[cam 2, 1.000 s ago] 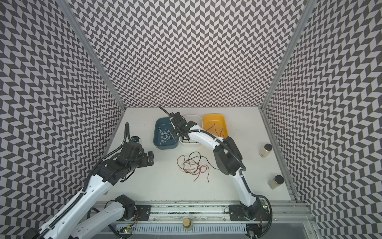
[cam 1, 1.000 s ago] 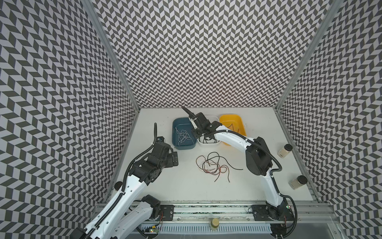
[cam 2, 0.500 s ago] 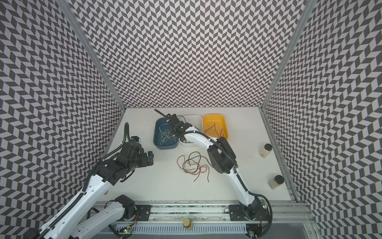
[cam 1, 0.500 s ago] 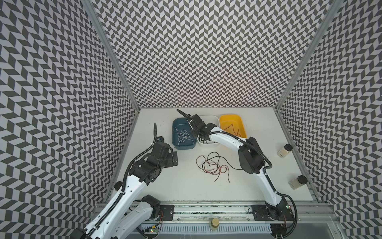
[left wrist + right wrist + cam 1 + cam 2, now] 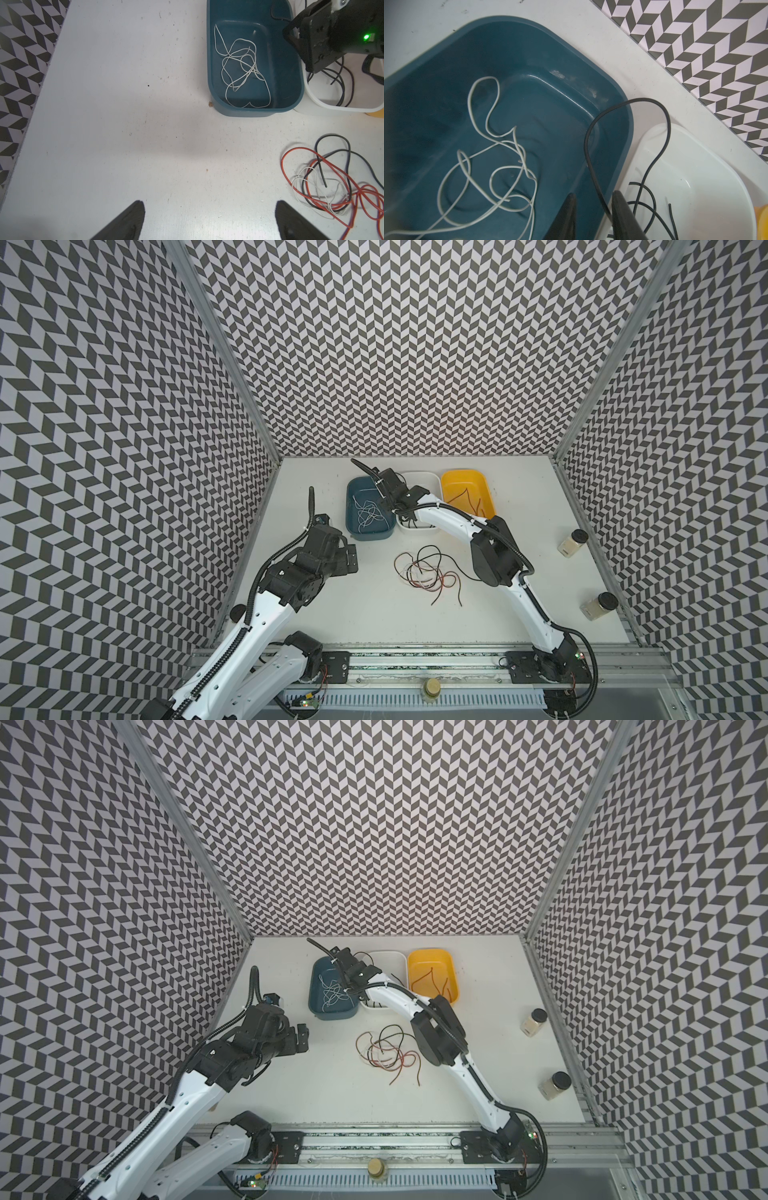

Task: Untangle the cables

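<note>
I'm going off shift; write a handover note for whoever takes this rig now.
The left gripper is open and empty above the table, beside the tangle. The right gripper has its fingers apart around a black cable looping from the white tray over the blue tray's corner; not clamped.
Done: white cables in the blue tray, black ones in the white tray, red ones in the yellow tray.
Left: the tangle of black, red and white cables on the table.

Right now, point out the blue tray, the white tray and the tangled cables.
blue tray [image 5: 370,536], in a top view, near wall.
white tray [image 5: 419,530], in a top view, near wall.
tangled cables [image 5: 422,574], in a top view, middle of the knot.
</note>
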`<action>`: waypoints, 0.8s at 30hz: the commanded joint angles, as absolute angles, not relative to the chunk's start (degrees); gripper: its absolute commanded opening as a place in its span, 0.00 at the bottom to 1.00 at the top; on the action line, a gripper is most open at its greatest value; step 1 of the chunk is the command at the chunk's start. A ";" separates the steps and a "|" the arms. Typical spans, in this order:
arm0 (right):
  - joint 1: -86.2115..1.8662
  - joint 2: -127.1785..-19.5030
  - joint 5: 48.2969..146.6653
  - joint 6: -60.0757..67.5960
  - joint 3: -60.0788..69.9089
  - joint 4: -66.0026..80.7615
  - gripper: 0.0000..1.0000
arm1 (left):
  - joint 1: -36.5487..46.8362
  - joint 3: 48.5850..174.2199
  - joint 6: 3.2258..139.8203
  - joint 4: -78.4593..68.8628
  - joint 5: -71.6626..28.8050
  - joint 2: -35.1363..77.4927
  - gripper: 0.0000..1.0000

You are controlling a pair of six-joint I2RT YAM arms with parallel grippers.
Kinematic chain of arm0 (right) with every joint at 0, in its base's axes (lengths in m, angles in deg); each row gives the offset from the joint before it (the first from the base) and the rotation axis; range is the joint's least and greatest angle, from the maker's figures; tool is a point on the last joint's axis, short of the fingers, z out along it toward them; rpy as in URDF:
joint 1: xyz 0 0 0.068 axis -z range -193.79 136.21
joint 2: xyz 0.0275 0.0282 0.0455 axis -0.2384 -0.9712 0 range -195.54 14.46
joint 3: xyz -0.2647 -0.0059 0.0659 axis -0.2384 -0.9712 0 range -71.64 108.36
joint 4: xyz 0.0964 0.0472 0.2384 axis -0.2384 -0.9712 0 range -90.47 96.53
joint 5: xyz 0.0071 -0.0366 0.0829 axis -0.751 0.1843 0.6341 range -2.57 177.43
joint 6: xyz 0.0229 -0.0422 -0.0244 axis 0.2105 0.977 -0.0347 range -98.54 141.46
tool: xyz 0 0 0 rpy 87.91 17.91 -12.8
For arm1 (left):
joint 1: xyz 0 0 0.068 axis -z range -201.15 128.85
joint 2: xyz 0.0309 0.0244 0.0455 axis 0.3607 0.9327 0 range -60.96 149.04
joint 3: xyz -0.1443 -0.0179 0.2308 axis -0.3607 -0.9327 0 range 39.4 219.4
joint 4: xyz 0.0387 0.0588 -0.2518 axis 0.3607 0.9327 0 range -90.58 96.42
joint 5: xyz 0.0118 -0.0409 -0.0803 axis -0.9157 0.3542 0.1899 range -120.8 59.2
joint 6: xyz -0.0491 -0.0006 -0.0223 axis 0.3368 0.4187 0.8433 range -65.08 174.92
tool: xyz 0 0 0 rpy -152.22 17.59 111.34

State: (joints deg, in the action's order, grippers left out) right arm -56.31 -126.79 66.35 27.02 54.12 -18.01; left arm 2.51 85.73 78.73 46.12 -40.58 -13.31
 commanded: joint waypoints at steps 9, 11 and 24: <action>-54.73 -128.29 69.18 24.30 56.24 -19.58 0.13 | 2.02 85.61 78.03 46.18 -40.21 -14.03 1.00; -54.57 -128.06 69.31 24.27 56.24 -19.66 0.11 | 2.02 85.56 78.03 46.18 -40.20 -14.03 1.00; -53.91 -119.85 67.70 24.06 47.17 -13.37 0.00 | 1.91 85.55 78.03 46.18 -40.23 -14.03 1.00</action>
State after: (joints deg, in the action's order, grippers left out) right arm -54.45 -124.19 68.64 24.31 49.35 -16.13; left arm 2.36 85.73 78.71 46.12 -39.88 -13.31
